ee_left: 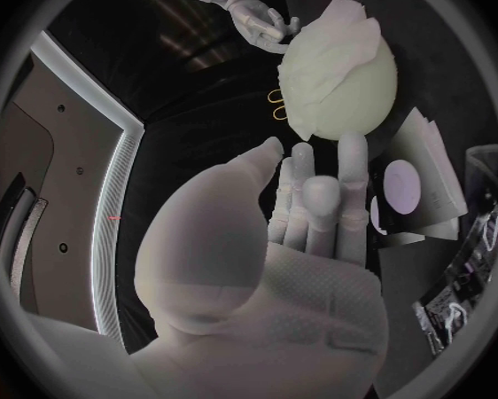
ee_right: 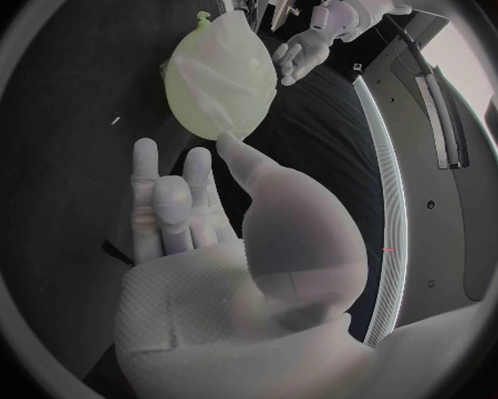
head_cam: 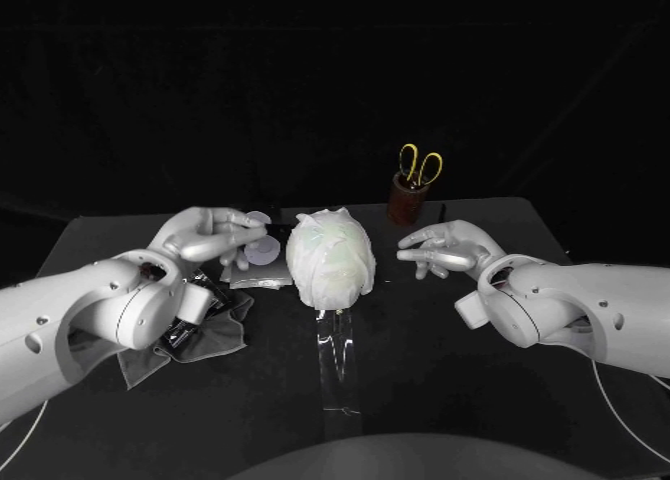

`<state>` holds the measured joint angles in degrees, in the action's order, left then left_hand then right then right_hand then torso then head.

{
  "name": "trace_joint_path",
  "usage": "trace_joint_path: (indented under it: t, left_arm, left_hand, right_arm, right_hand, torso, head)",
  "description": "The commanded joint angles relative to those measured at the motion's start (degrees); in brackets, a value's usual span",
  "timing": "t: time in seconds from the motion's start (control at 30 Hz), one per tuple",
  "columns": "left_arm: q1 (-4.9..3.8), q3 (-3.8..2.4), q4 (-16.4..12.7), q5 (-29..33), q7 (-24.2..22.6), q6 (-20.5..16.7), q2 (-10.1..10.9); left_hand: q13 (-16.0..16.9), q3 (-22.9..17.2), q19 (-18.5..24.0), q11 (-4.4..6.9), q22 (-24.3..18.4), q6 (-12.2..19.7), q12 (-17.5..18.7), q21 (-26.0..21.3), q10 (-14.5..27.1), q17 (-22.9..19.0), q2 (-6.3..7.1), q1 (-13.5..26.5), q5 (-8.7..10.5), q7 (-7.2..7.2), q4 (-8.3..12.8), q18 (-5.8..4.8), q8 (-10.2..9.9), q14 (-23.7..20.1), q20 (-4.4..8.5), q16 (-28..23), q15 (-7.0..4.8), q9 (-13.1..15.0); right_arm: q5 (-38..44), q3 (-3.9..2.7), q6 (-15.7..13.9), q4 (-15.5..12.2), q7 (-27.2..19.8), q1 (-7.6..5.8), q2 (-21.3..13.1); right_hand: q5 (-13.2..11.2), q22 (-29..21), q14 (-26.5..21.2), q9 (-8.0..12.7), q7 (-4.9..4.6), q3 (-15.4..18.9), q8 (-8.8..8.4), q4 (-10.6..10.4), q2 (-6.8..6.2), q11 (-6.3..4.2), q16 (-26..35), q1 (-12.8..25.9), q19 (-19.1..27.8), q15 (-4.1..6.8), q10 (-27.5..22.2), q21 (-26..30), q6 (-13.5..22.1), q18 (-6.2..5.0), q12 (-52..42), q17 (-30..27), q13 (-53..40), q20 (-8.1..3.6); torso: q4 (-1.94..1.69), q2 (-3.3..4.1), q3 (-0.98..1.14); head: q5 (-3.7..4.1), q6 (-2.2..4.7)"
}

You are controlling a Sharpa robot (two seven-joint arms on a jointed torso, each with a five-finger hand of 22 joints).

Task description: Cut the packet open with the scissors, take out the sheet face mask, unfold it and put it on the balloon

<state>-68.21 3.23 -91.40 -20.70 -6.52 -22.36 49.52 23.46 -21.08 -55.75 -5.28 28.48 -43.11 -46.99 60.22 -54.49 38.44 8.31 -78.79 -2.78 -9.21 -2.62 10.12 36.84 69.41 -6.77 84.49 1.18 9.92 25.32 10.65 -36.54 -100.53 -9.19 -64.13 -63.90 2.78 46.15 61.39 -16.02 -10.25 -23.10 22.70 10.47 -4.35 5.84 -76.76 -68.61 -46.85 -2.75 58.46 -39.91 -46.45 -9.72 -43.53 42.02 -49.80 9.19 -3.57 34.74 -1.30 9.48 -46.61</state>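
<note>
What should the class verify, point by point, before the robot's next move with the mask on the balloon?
1. Sheet mask lies over the balloon: ok.
2. Mask smooth all over: not ok, it bunches at one end.
3. Left hand holds nothing: ok.
4. Right hand holds nothing: ok.
5. Scissors stand in the holder: ok.
6. Packet lies apart from the balloon: ok.

Left arm [head_cam: 76,315], right arm [head_cam: 602,290]: glossy white rounded shells, dark screws [head_cam: 602,303], thin pale cables [head_cam: 638,395] beneath. Left hand [head_cam: 205,235], right hand [head_cam: 451,248]: matte silver.
</note>
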Motion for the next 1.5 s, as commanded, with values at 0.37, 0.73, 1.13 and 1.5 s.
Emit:
trace_joint_path:
  t: [0.37,0.73,1.13,1.5]
  left_arm:
    - [-3.38,-0.09,6.19,-6.91,7.26,-0.70,-6.29]
    - [-4.09,0.00,9.44,-14.51,16.15,1.76,-10.07]
    - [-4.14,0.19,10.71,-16.20,17.43,4.27,-11.89]
    - [-4.14,0.23,10.95,-16.52,18.01,5.21,-12.29]
  left_hand:
    - [6.84,4.01,-6.97,0.64,7.73,-0.90,-13.18,6.65,-0.45,22.55,2.43,4.76,0.06,-0.04,-6.57,-0.51,-0.69,10.67,0.54,4.15,-0.24,-0.92]
    - [13.85,7.63,-11.22,1.16,15.19,-1.86,-20.10,11.04,-4.02,30.63,3.08,4.30,0.05,0.63,-10.20,-1.72,-0.28,13.99,1.06,4.82,-0.83,-1.04]
    - [17.98,9.01,-12.06,1.64,17.11,-3.41,-22.91,12.23,-6.82,32.71,2.81,2.52,0.05,1.15,-11.43,-2.01,0.09,14.80,1.39,4.89,-1.25,-1.09]
    - [22.11,10.73,-12.94,2.19,18.98,-5.16,-25.16,13.30,-10.04,34.62,2.08,2.41,0.05,1.78,-13.70,-2.30,0.31,15.52,1.79,4.91,-1.70,-1.20]
  right_arm:
    - [1.89,-0.08,1.26,4.74,-6.23,-2.06,4.61]
    - [-1.90,-0.14,1.72,8.15,-8.05,-2.32,8.42]
    - [-2.31,-0.15,2.31,9.24,-7.67,-2.34,10.28]
    - [-2.04,-0.15,3.13,9.74,-6.35,-2.31,11.03]
  right_hand:
    - [0.29,-8.43,-14.48,1.88,-2.07,-4.45,-3.54,-2.36,-1.31,2.47,24.26,1.18,6.89,-3.01,-2.86,13.35,-1.03,-0.14,22.02,-18.40,23.24,3.12]
    - [0.01,-19.00,-19.20,2.99,-4.88,0.00,-7.78,-5.34,-2.57,6.09,47.60,0.41,11.34,-7.52,-7.02,26.82,1.48,-0.35,33.13,-30.02,36.94,7.35]
    - [0.00,-23.69,-18.67,3.47,-5.96,5.15,-9.94,-7.09,-1.41,7.16,54.81,-1.03,10.56,-8.54,-7.38,31.45,2.68,0.58,36.69,-33.58,42.19,7.44]
    - [-0.02,-25.96,-17.43,3.62,-6.24,8.02,-10.75,-8.08,-0.36,7.46,57.69,-1.93,10.58,-8.78,-6.65,33.67,2.38,0.95,38.45,-34.81,44.59,7.41]
  torso:
    - [-0.04,0.11,-0.01]
    - [-0.06,0.08,-0.02]
    - [-0.03,0.02,-0.04]
    - [-0.02,0.04,-0.05]
  head:
    - [-1.29,0.93]
    - [-1.52,0.73]
    - [-1.73,0.54]
    - [-1.83,0.37]
